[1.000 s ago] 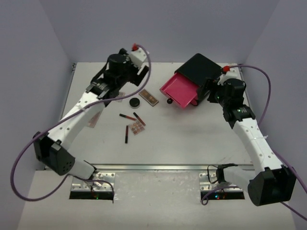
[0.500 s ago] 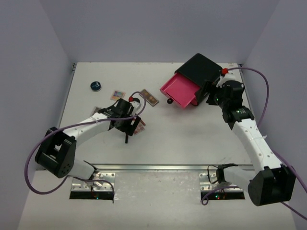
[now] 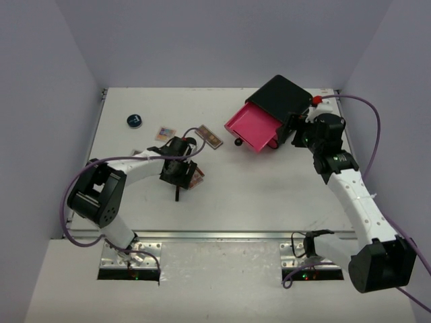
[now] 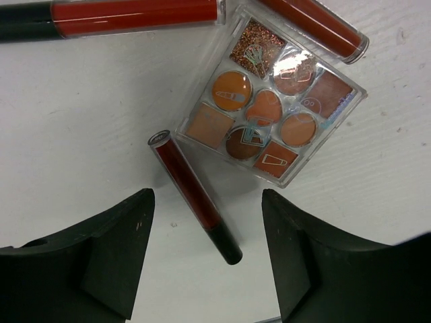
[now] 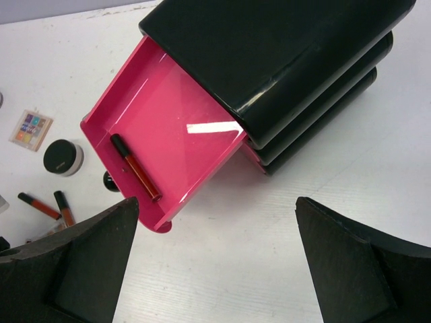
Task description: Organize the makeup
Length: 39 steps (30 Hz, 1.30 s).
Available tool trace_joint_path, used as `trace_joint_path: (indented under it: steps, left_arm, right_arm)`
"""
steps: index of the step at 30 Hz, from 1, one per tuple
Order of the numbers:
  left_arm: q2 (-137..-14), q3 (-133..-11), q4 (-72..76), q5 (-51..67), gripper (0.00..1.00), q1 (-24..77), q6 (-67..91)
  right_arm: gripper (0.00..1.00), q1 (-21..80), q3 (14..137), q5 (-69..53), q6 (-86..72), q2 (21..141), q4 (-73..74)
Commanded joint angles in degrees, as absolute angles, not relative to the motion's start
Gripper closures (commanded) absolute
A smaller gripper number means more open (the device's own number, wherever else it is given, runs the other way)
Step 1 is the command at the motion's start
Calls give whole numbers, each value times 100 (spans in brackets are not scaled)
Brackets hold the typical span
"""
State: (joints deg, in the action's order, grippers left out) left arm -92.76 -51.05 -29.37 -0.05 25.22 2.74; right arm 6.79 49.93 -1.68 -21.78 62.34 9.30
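**Stick framed for a grasp, palette crowding one side**

The left gripper (image 4: 207,205) is held low over the desk (image 3: 269,195) with its jaws spread wide and nothing clamped. A red-and-black stick (image 4: 182,171) lies on the surface in the gap, set at a slant to the line of closing. An eyeshadow palette (image 4: 269,111) rests just beside the stick's red end. A second stick (image 4: 114,17) and a third stick (image 4: 316,27) are seen along the palette's far edges.

The right gripper (image 5: 217,208) is likewise spread open and empty. It is poised near the black box (image 5: 283,54), whose pink drawer (image 5: 168,114) is pulled out and already holds a stored stick (image 5: 135,168). A blue jar (image 3: 135,120) sits well apart, toward the far left of the desk.

The pickup is judged not yet made. Several faults could arise from here:

- Because the stick is slanted and round, it may be rolled or swung aside when the jaws close, rather than pinched squarely.
- If it is caught near one end, it could droop or be dropped in transit.
- If the descent drifts toward the palette, its corner may be struck by the nearer finger, then dragged or clamped along with the stick.
- At the drawer, a stick carried crosswise could be knocked against the rim.
- The box or drawer could be nudged by the right gripper, given how close it is held.
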Motion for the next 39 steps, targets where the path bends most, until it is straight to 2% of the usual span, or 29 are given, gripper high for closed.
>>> trace_joint_path:
  steps: [1,3,6,10,12,14,16,18,23,30,34,39]
  left_arm:
    - [-8981,-5042,-2760,230,38,2435,587]
    - [-9103,-5062,-2773,272,40,2428,589]
    - [-9572,-5202,-2921,338,56,2240,635]
    - [-9801,-5149,-2928,480,58,1948,748]
    - [-9817,-5055,-2879,614,63,1818,800]
    - [-9857,-5049,-2874,668,74,1776,809]
    - [-9938,-5065,-2874,725,95,1758,809]
    - [-10072,-5089,-2891,782,100,1738,809]
    - [-10032,-5098,-2902,905,100,1510,793]
    - [-8889,-5121,-3022,1215,100,1146,412]
    - [-8380,-5913,-3592,1416,100,1143,129]
    - [-7919,-7311,-3103,1116,100,1292,-474]
  right_arm:
    - [1,677,4991,-18,-2002,6141,766]
    - [1,677,5014,-18,-2028,6203,743]
    - [1,677,5060,-18,-2057,6262,738]
    - [1,677,5062,65,-2011,6212,732]
    - [1,677,5054,183,-1956,6164,732]
    - [1,677,5058,228,-1934,6152,725]
    - [1,677,5062,272,-1934,6157,712]
    - [1,677,5071,272,-1934,6179,694]
    - [1,677,5063,254,-1942,6187,686]
    - [1,677,4966,177,-1998,6114,582]
    - [1,677,4953,81,-2082,6074,550]
    - [1,677,4869,26,-2180,6003,440]
